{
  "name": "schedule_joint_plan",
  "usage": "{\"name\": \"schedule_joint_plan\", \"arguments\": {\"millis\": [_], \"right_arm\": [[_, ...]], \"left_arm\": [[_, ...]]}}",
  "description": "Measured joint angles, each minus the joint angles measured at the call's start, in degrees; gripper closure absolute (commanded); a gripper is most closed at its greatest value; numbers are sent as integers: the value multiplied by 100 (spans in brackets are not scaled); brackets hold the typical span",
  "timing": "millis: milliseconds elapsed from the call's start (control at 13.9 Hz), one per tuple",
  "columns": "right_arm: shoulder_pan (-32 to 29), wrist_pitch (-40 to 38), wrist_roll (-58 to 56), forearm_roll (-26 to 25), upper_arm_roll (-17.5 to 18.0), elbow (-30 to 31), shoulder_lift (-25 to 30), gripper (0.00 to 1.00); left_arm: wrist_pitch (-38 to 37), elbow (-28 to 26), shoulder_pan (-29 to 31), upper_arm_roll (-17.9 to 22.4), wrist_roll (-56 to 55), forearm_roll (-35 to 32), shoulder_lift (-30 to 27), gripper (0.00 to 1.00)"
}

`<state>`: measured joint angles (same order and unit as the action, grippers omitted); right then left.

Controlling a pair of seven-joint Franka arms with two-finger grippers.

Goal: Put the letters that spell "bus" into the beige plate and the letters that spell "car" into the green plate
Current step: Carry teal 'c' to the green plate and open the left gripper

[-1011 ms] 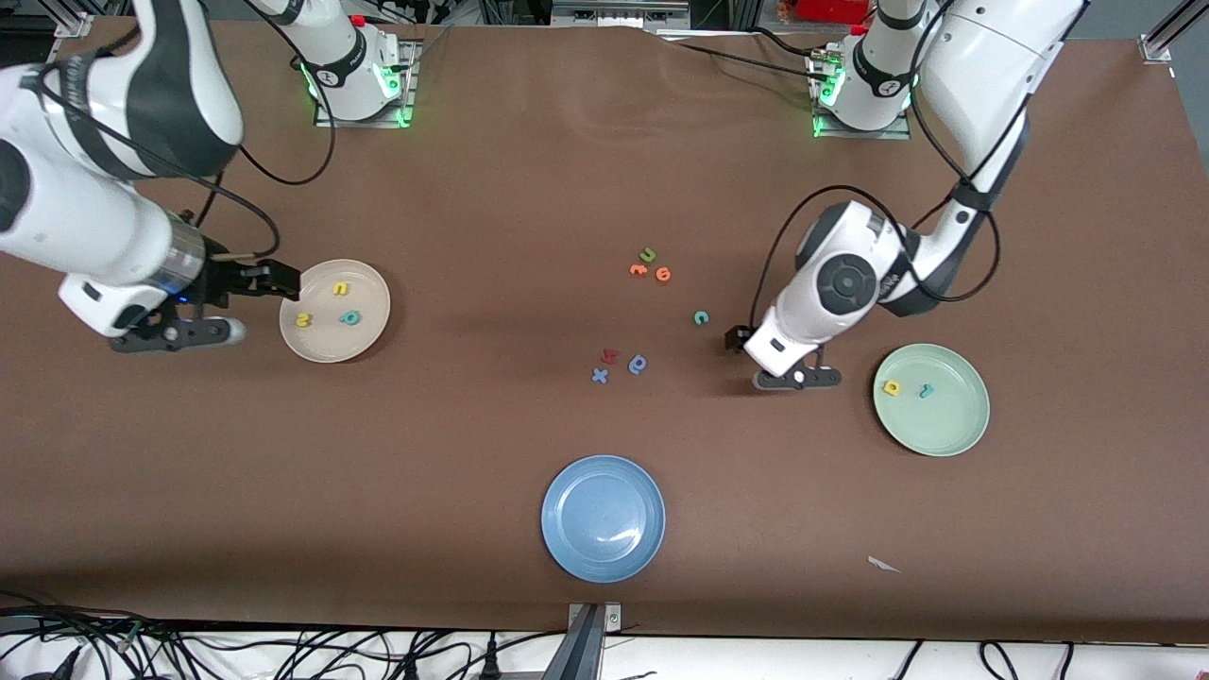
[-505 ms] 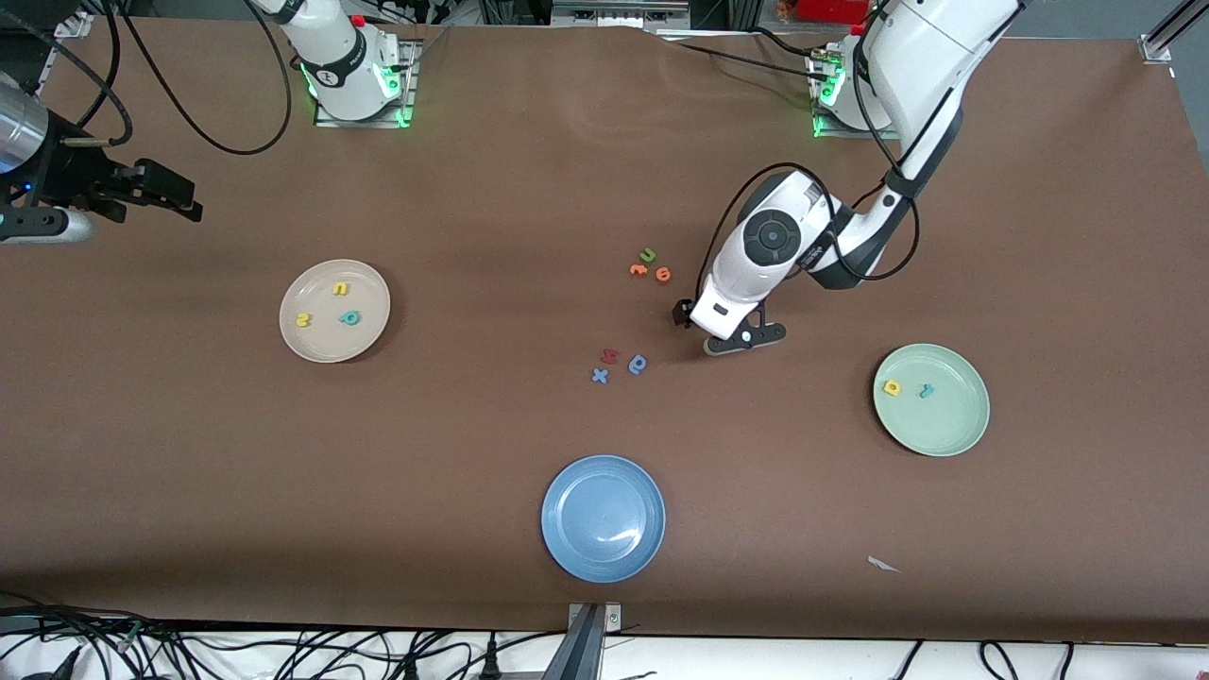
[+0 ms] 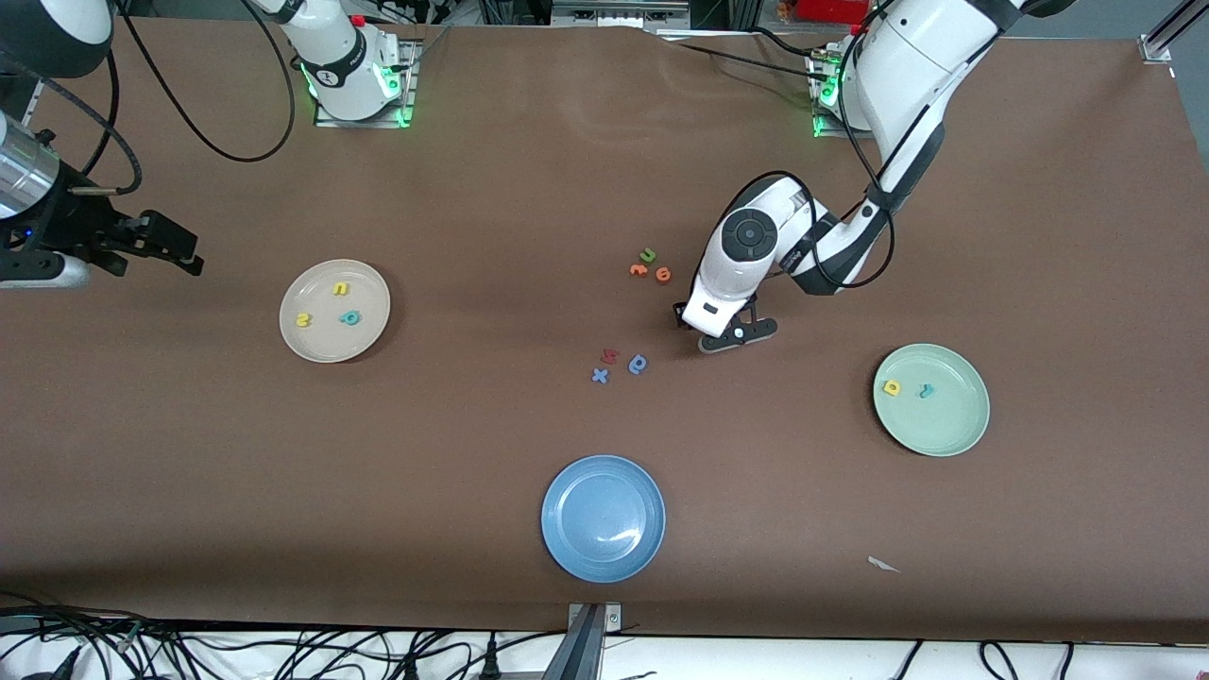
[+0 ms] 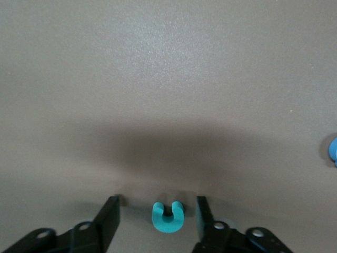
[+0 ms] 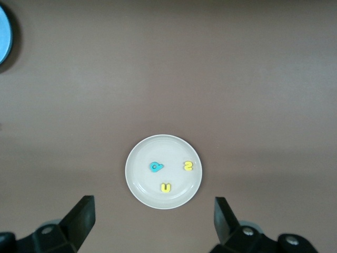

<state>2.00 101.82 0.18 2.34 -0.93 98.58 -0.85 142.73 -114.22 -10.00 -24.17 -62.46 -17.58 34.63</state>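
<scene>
I see teal "c" (image 4: 167, 217) flat on desk (image 4: 168, 79) between left gripper (image 4: 157, 217) fingers (image 4: 109, 219), gap each side, not yet pinched; right gripper (image 5: 152, 221) waits high, fingers spread, over desk near beige plate (image 5: 138, 182)

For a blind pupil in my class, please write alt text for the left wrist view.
A small teal "c" lies on the brown table between the left gripper's two black fingers, which stand apart beside it without touching. A blue object shows at the picture's edge.
</scene>
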Motion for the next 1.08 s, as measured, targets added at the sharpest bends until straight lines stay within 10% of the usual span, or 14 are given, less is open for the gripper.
{"name": "schedule_joint_plan", "arguments": {"millis": [1083], "right_arm": [[-96,-337,8,-114,77,-57,107,0]], "left_arm": [[6,65,-163,12,-352,-1,60,65]]}}
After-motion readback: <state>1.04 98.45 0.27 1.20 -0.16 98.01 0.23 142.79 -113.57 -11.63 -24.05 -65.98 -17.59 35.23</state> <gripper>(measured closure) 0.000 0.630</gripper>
